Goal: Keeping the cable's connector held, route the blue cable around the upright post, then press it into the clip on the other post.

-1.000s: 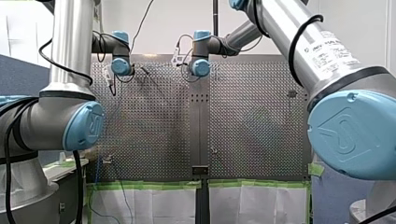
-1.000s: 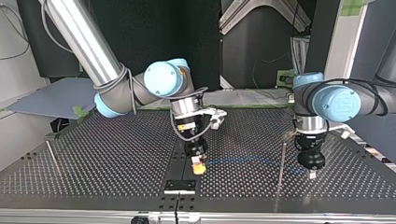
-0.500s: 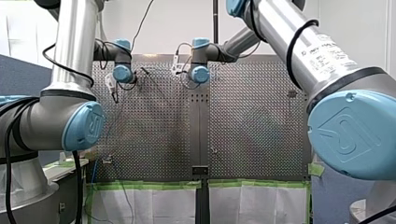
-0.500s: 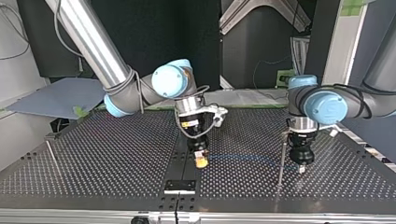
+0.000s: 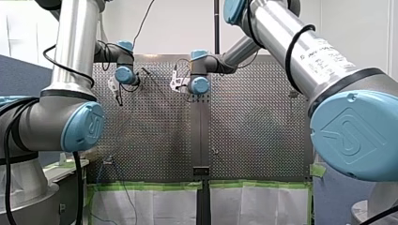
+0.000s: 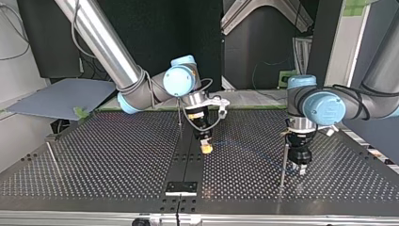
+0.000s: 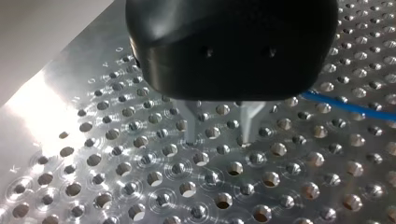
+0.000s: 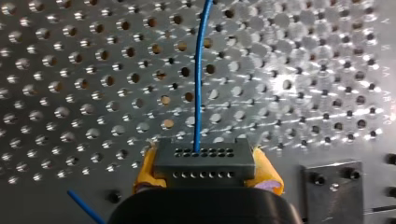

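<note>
Perforated desk, top view's centre: my right pincer clamps the connector, its cable running to frame right toward the post beside my left pincer, spread and empty, where a slack, low-lying cable could slip past the post unhooked.

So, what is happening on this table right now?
My right arm's jaws, with yellow pads, are shut on the connector, and the blue cable runs from it across the perforated table. My left arm's jaws stand open and empty, low over the table, next to a thin upright post. The cable passes beside them. Whether it already bends round the post, I cannot tell.
</note>
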You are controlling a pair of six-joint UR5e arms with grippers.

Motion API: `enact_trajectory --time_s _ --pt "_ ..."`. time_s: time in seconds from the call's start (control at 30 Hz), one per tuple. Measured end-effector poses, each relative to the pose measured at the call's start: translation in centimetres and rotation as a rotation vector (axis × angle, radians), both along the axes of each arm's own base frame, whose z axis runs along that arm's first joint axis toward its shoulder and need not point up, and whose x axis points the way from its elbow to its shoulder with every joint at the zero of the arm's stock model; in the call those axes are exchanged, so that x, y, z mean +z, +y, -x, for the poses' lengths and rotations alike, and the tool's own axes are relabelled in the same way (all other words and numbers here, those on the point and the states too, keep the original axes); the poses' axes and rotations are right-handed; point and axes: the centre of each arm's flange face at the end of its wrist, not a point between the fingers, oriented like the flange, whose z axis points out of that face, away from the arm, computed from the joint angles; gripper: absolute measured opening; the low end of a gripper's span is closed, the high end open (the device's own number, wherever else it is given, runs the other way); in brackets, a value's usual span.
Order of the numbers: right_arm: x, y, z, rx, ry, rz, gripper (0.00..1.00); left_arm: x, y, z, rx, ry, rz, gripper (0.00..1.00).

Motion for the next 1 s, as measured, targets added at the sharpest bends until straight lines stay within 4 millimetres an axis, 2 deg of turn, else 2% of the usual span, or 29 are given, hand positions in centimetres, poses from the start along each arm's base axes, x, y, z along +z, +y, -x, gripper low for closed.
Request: enact_trajectory --time_s 0.07,0.13,0.17,0.23,0.27,0.33,0.6,0.73,0.9,1.0 --pt "-0.6 0.1 0.2 -0.001 0.009 -0.008 0.00 -0.1 0.0 0.1 0.006 0.008 0.007 0.62" --pt "-1.3 0.1 0.5 -0.006 0.019 -0.018 0.00 -0.2 0.0 0.2 0.010 0.017 0.010 0.76" --pt "-1.7 0.1 0.6 -0.008 0.023 -0.022 0.00 -0.2 0.0 0.3 0.011 0.022 0.010 0.76" --pt "-2.5 0.1 0.9 -0.013 0.034 -0.033 0.00 -0.3 0.0 0.3 0.014 0.029 0.011 0.91" --pt "-2.9 0.1 1.0 -0.015 0.040 -0.038 0.00 -0.5 -0.1 0.3 0.015 0.035 0.011 0.91" --pt "-3.8 0.1 1.4 -0.020 0.052 -0.049 0.00 -0.9 -0.1 0.3 0.014 0.049 0.010 0.99" --pt "-7.4 0.3 2.5 -0.030 0.102 -0.090 0.00 -3.2 -1.1 -0.1 -0.017 0.108 -0.011 0.99" --pt "-8.8 0.4 2.6 -0.031 0.119 -0.102 0.00 -3.7 -1.3 -0.2 -0.027 0.120 -0.013 0.99" --pt "-9.5 0.4 2.6 -0.031 0.127 -0.110 0.00 -4.4 -1.6 -0.3 -0.038 0.132 -0.014 0.99" --pt "-11.1 0.4 2.8 -0.040 0.137 -0.124 0.00 -4.6 -1.9 -0.4 -0.054 0.134 -0.013 0.99"
